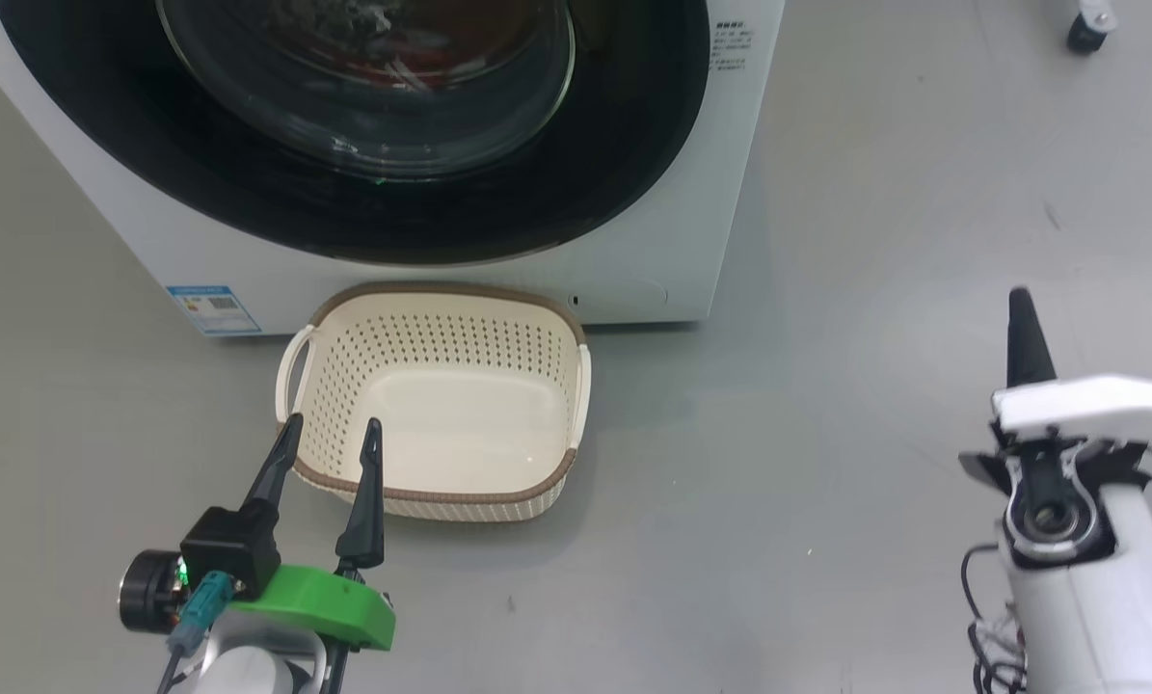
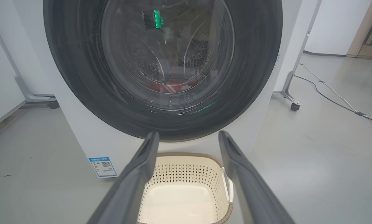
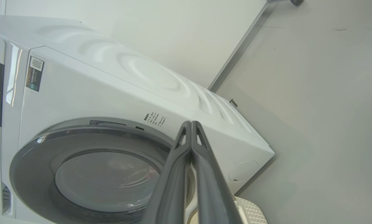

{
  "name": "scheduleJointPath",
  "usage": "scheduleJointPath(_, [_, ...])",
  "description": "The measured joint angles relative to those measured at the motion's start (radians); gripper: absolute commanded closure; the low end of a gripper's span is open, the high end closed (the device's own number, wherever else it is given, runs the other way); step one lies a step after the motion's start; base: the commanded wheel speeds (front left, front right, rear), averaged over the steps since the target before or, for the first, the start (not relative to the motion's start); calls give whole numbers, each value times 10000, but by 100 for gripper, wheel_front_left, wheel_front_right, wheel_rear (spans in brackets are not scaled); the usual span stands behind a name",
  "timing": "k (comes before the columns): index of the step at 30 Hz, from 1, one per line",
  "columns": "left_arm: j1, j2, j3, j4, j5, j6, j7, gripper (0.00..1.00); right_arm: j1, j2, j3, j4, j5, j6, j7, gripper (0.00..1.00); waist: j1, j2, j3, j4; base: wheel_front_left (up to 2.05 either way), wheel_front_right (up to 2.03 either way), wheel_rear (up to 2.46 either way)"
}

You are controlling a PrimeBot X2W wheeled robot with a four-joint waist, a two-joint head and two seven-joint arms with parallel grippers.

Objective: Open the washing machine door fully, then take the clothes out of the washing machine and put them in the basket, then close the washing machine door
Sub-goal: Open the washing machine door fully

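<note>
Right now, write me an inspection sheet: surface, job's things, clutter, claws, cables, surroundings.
Surface: grey floor, faint scuffs.
Washing machine: white, its door slightly ajar.
Clothes: red fabric inside, seen through the door.
Basket: empty, on the floor at the machine's foot.
Clutter: nothing seen.
Left claw: open, empty, over the basket's near rim.
Right claw: shut, empty.
Cables: two trail across the floor beside the machine.
Surroundings: white wall, wheeled frame.

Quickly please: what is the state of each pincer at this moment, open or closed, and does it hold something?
Left pincer: open, holding nothing.
Right pincer: closed, fingers pressed together, holding nothing.
</note>
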Motion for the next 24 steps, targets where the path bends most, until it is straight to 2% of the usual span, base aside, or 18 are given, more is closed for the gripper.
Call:
scheduleJointPath(2, [-127, -10, -33, -50, 2, -35, 0, 0, -453, -8, -128, 35, 635, 0, 343, 100, 0, 0, 192, 58, 0, 0, 0])
scheduleJointPath(13, [-745, -98, -123, -307, 63, -128, -27, 0, -2721, -63, -437, 228, 2508, -10, 1866, 100, 0, 0, 1190, 429, 0, 0, 0])
scheduleJointPath(24, [-1479, -242, -311, -476, 96, -307, -27, 0, -5096, -171, -376, 667, 3340, -477, 3289, 100, 0, 0, 2324, 893, 0, 0, 0])
